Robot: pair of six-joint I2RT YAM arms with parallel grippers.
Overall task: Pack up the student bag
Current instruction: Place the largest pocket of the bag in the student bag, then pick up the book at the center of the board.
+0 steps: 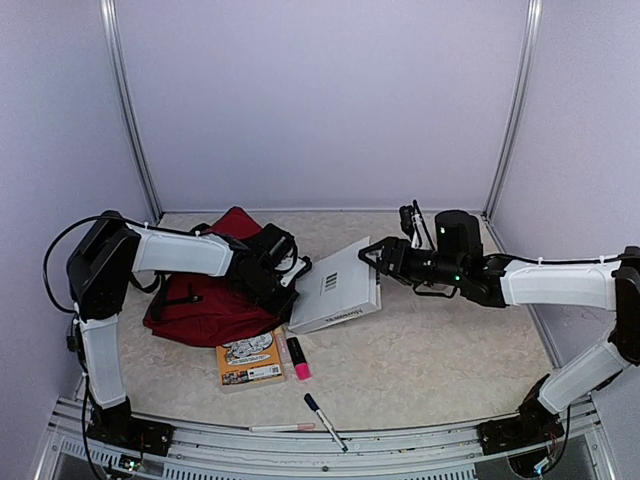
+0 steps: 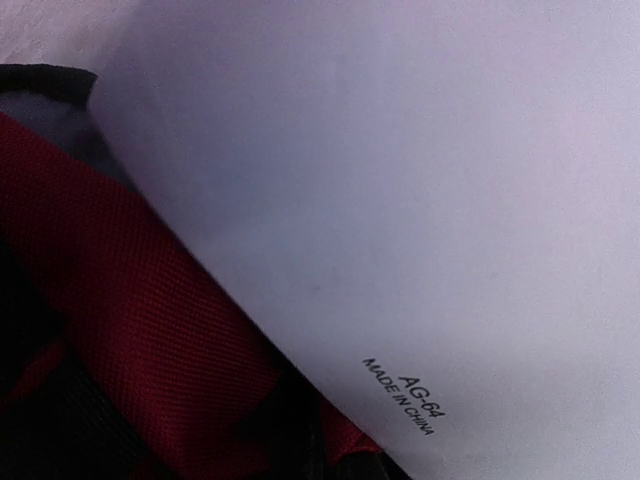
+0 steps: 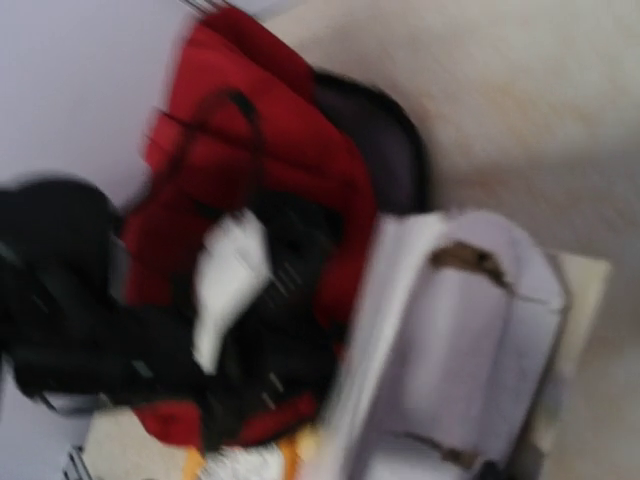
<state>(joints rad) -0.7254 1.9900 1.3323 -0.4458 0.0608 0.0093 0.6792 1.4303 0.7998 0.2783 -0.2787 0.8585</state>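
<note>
While the left gripper, jaws together, is resting at the mouth of the large dark red fabric backpack on the desk's left, the right gripper is meeting the edge of the white barcoded book; clamped or not, I cannot tell. Next, probably: sliding the book inside.

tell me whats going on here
Two arms are packing the student bag. The left pincer is shut at the bag's mouth, seemingly holding it. The right pincer is at the edge of a white notebook tilted toward the bag; its grip is too blurred to judge. An orange book, a pink highlighter and a pen lie on the table, not yet packed.
</note>
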